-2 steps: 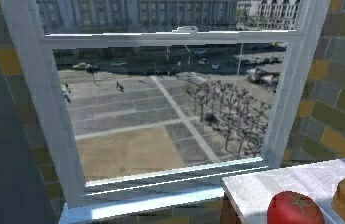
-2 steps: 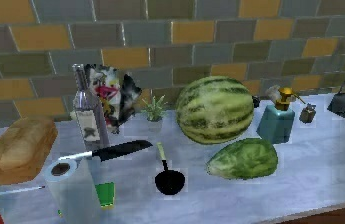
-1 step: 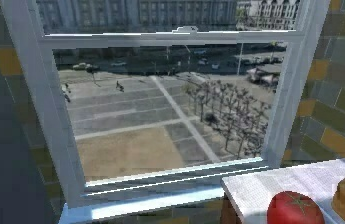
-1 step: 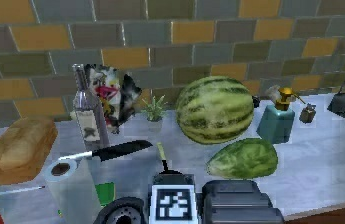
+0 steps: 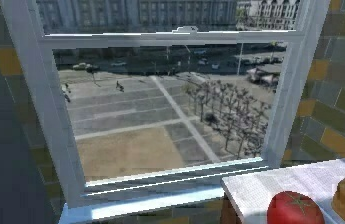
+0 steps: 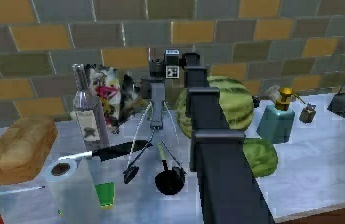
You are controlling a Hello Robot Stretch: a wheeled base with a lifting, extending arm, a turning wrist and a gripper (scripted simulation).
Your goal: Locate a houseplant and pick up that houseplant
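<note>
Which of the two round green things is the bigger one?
The striped watermelon at the back, by the brick wall. The other green ball lies in front of it and is much smaller.

Houseplant (image 6: 110,82): one item, seen as a small clump of mottled foliage in green, white and pink with dark patches. It is stood upright at the back of the counter (image 6: 320,160), close against the brick wall (image 6: 40,40). Its left side is partly hidden by a clear bottle (image 6: 86,105) set in front. The pot cannot be made out.
</note>
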